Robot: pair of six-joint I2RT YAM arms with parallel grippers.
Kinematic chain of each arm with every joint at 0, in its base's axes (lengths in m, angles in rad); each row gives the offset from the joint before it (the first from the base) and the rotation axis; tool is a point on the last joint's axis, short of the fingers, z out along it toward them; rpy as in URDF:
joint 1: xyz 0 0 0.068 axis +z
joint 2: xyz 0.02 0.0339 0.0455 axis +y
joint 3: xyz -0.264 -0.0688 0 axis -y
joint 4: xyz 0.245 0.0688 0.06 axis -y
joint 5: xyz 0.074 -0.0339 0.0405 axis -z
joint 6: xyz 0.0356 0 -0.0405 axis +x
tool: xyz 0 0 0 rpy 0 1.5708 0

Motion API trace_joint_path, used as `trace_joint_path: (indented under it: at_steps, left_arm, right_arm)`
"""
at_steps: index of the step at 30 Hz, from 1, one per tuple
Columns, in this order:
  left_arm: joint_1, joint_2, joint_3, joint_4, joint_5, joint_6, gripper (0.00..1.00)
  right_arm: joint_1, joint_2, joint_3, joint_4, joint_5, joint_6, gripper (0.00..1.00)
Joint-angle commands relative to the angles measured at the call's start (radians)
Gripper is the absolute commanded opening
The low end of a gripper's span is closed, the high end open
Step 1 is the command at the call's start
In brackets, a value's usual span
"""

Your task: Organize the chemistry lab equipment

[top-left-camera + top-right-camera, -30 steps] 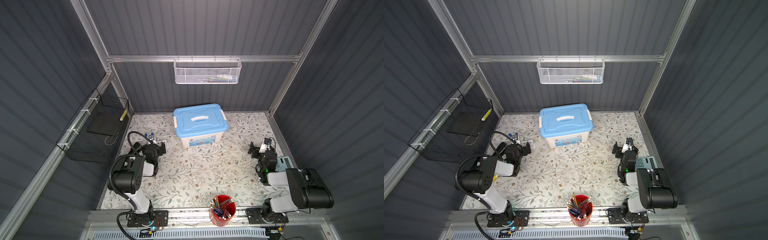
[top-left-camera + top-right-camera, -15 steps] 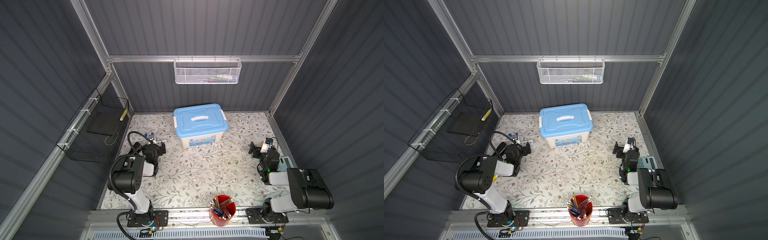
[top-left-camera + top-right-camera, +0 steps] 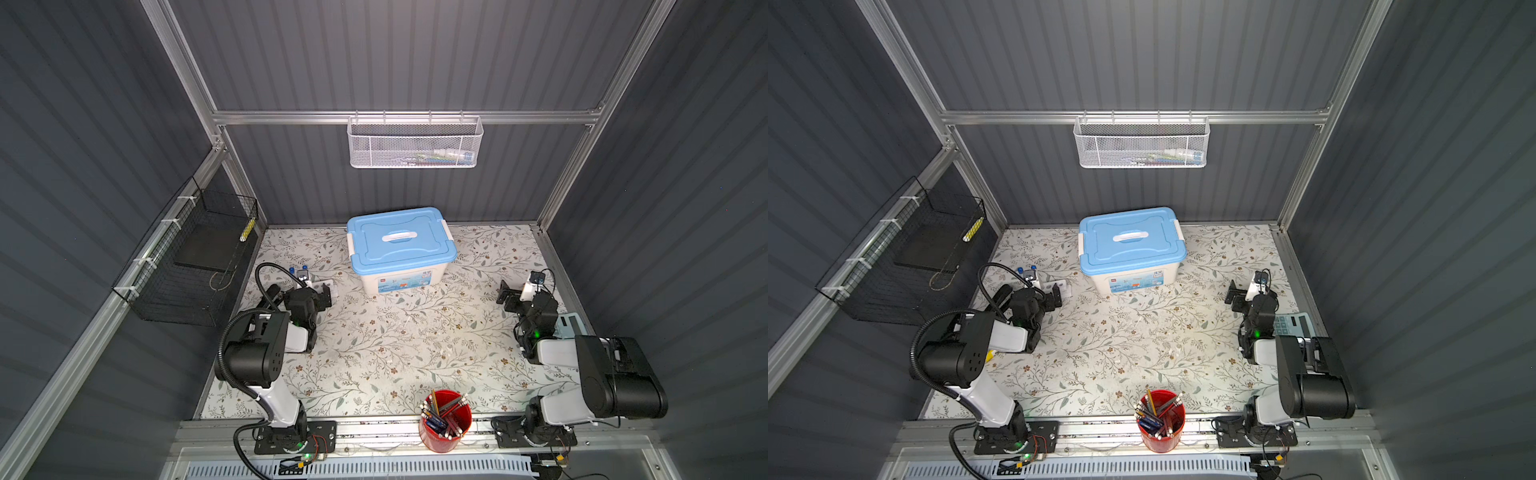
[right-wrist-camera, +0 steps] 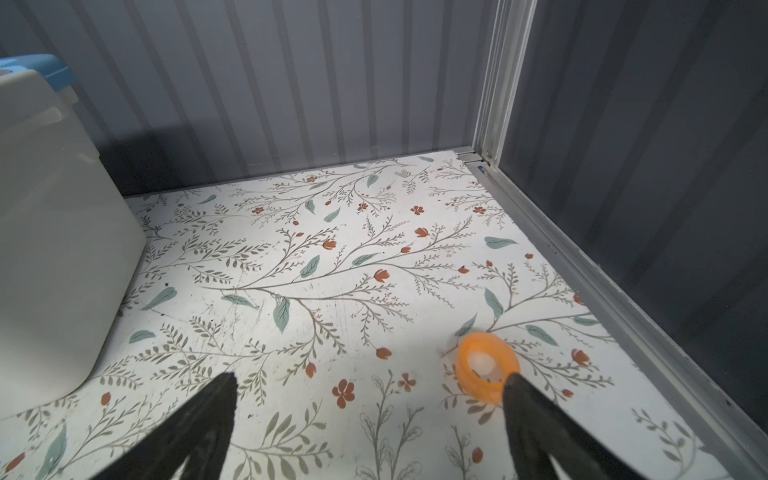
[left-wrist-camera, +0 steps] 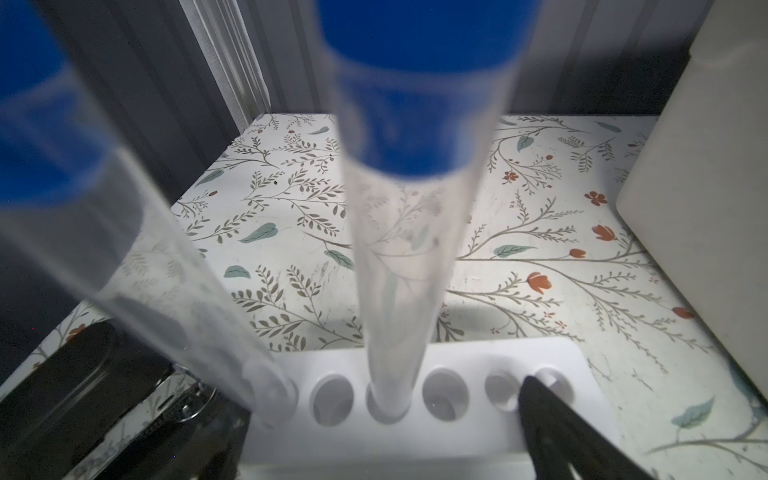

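A: Left side first. Claw?

B: The left gripper [image 3: 322,297] is spread wide and grips nothing. It sits low at the white rack [image 5: 457,440], with one fingertip [image 5: 530,384] by the rack's end holes. My guess is it's lined up to take a tube.

A: Task items?

B: Two tubes [image 5: 405,257] stand in the rack with one free hole between them, and the other holes are free too. They are long and clear with blue caps, which are blurred this close. The rack keeps them standing. It's near the left wall, beside the blue-lidded box [image 3: 401,245].

A: Right?

B: The right gripper [image 4: 370,380] is wide too and empty, low over bare table [image 4: 332,270]. A small orange ring [image 4: 484,365] lies flat just beside one fingertip. I can't tell if they touch, or what the ring is. The calculator [image 3: 1291,324] is by the right wall, partly behind that arm.
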Motion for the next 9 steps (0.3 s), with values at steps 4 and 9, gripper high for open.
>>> trace_joint_path:
  at_steps: [4,9]
  left_arm:
    - [0.0,0.003,0.007,-0.055,0.005,0.004,1.0]
    - [0.0,0.003,0.007,-0.055,0.005,0.004,1.0]
  right_arm:
    - [0.002,-0.003,0.027,-0.045,0.025,0.006,0.99]
    - [-0.006,-0.008,0.019,-0.038,-0.007,0.004,0.99]
